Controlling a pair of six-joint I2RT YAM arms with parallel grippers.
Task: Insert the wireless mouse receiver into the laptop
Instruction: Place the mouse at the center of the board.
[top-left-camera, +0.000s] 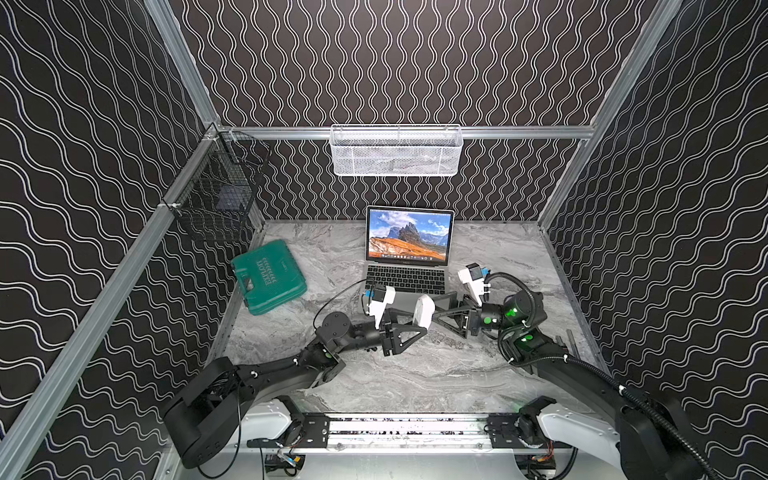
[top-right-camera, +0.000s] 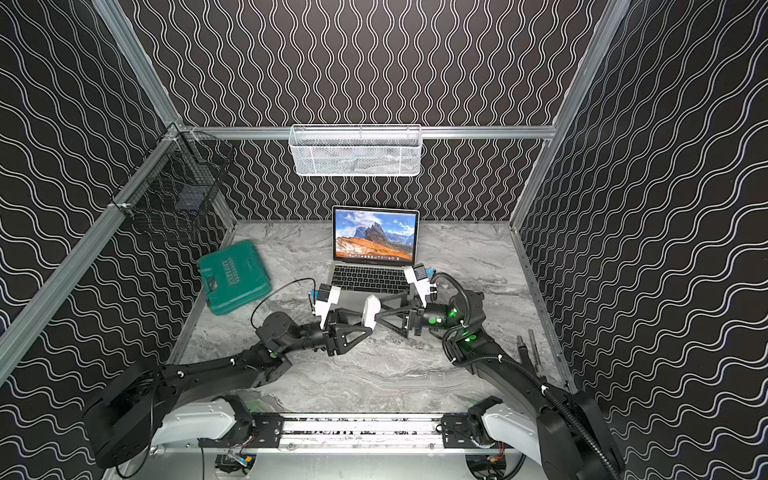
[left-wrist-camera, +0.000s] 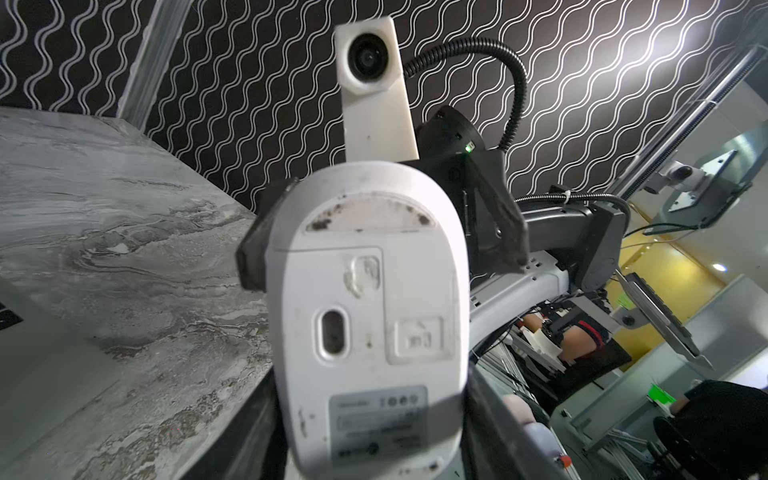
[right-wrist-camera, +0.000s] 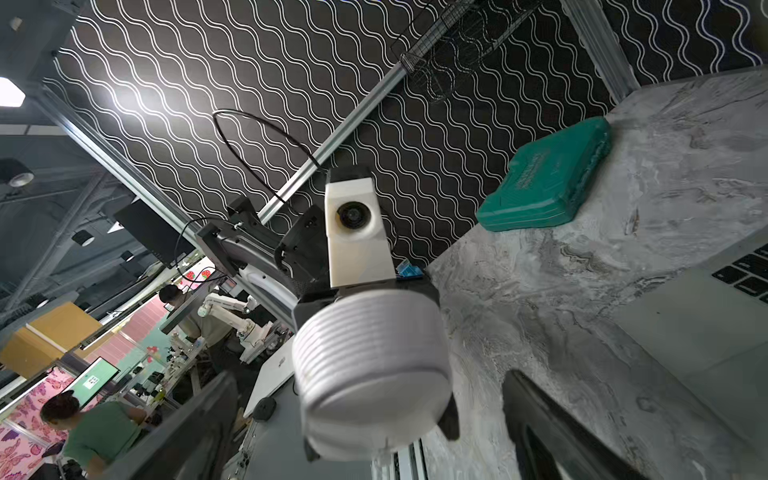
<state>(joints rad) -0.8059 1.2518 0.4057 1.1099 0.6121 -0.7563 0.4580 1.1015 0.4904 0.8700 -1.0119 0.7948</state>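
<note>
Now, risk: wireless mouse (top-left-camera: 424, 309) is held in mid-air at centre frame in both top views, just below the laptop (top-left-camera: 406, 276). If the left claw (top-left-camera: 415, 320) eases before the other one bites, it likely drops to the bench (top-left-camera: 415, 374).
Risk, receiver: not seen apart from the mouse. A small square recess (left-wrist-camera: 417, 338) on the underside, lower centre of the left wrist view, may hold it, cannot tell. A blunt pinch could miss it or flick it away.
Left claw: partly closed, gripping the mouse by one end, underside facing its camera.
Right claw (top-left-camera: 438, 309): spread wide, fingers (left-wrist-camera: 253, 257) either side of the mouse's other end. Contact unclear, no grip.
Laptop: open, upper centre, screen lit, ports not visible.
</note>
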